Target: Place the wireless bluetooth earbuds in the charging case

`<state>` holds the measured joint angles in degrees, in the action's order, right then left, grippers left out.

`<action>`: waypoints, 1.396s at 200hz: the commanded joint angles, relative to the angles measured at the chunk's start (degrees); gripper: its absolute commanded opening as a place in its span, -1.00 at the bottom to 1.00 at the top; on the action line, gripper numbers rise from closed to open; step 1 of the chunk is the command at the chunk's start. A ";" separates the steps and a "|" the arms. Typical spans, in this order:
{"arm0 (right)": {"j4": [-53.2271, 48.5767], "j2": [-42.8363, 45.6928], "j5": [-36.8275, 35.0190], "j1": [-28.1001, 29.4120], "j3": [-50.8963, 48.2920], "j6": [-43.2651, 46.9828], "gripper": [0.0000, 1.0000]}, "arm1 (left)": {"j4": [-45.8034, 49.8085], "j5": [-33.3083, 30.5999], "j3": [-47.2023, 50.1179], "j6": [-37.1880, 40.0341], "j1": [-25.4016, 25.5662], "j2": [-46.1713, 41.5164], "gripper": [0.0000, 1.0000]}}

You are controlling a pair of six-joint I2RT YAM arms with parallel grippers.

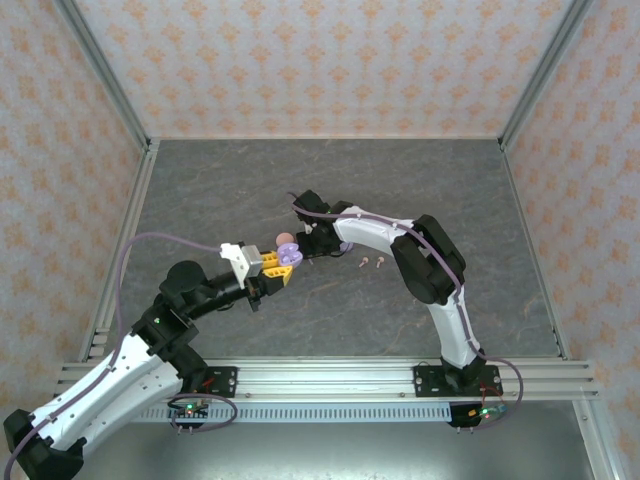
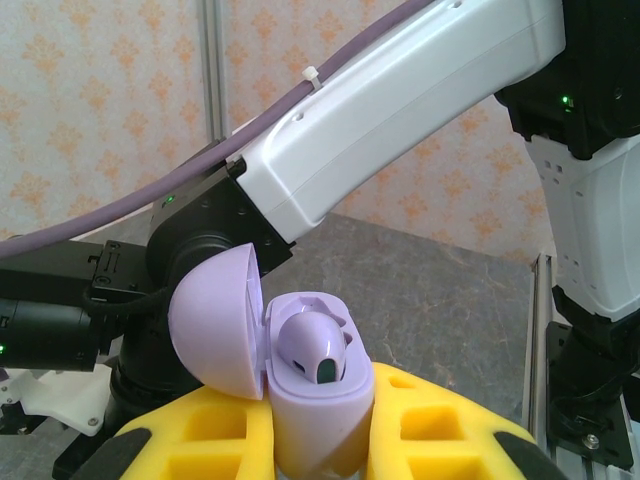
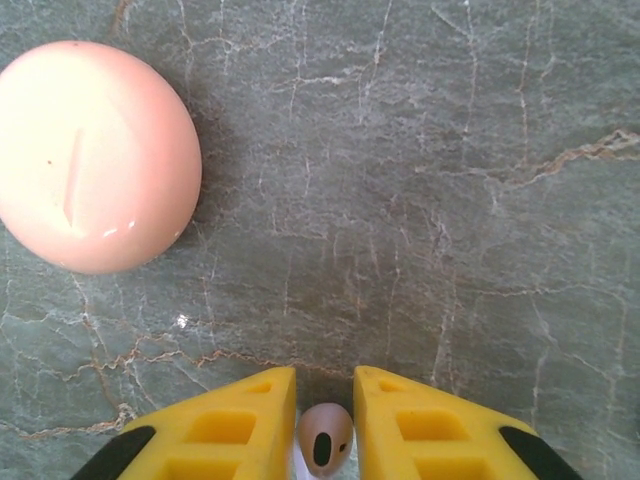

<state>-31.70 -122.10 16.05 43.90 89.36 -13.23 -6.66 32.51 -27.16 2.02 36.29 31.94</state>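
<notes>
So, where is the charging case [image 2: 318, 405]?
Clamped in the left hand's [image 2: 320, 440] yellow fingers, lid swung open, one lilac earbud [image 2: 312, 350] seated inside.
And the right hand [image 3: 325, 385]?
Narrowed, pinching another lilac earbud [image 3: 326, 438] over the grey worktop [image 3: 450, 200], near a pink round disc [image 3: 95, 155]. Two pink earbuds [image 1: 372, 263] lie on the worktop beside its arm.

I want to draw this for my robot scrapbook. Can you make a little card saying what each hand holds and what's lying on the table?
left gripper: shut on the open lilac case
inside case: one lilac earbud, seated
right gripper: shut on a pale earbud
on table: pink round case, closed; two pink earbuds lying loose
</notes>
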 commanded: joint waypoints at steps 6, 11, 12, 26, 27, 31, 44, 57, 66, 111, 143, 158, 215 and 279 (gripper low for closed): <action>-2.60 1.74 0.29 0.49 -0.91 0.58 -0.69 | -0.29 -0.41 -1.43 1.26 0.27 -0.04 -1.00; -2.37 2.29 0.23 0.49 -1.09 0.71 -0.70 | -0.25 -0.42 -1.44 1.37 0.30 0.00 -1.00; -2.34 2.34 0.22 0.49 -1.15 0.77 -0.70 | -0.27 -0.38 -1.47 1.39 0.28 -0.02 -1.00; -0.62 4.87 0.24 0.42 -2.52 1.12 -0.70 | -0.33 -0.43 -1.58 1.30 0.31 0.09 -1.00; -0.36 5.00 0.31 0.41 -2.70 1.12 -0.70 | -0.31 -0.43 -1.58 1.26 0.29 0.11 -1.00; 0.47 5.94 0.53 0.40 -3.30 1.17 -0.70 | -0.37 -0.43 -1.58 1.18 0.27 0.13 -1.00; 3.30 9.64 1.11 0.07 -5.74 1.18 -0.70 | -0.79 -0.43 -1.59 0.84 0.31 0.22 -1.00; 6.01 13.83 1.61 -0.43 -8.33 1.29 -0.70 | -1.46 -0.26 -1.58 0.42 0.32 0.31 -1.00; 8.07 17.21 1.78 -0.86 -10.52 1.43 -0.70 | -2.00 -0.15 -1.50 0.03 0.31 0.49 -1.00; 20.40 37.88 2.79 -2.51 -22.83 2.79 -0.70 | -5.41 0.50 -1.59 -2.21 0.34 2.86 -1.00; 29.27 51.03 4.38 -2.59 -30.23 3.44 -0.70 | -8.62 1.21 -1.80 -4.06 0.44 5.88 -1.00; 33.92 55.78 6.94 -2.59 -33.16 2.84 -0.70 | -9.36 1.50 -2.19 -4.52 0.61 7.17 -1.00; 45.85 62.48 16.44 0.02 -38.76 2.23 -0.69 | -10.65 1.95 -3.51 -5.62 1.54 10.09 -1.00; 48.23 62.78 15.80 6.34 -40.45 7.58 -0.69 | -11.14 1.09 -4.48 -5.93 3.01 11.48 -1.00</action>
<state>12.62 -60.55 31.33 48.95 50.06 -8.58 -14.85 33.19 -29.58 -3.20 38.65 43.20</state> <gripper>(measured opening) 0.155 0.183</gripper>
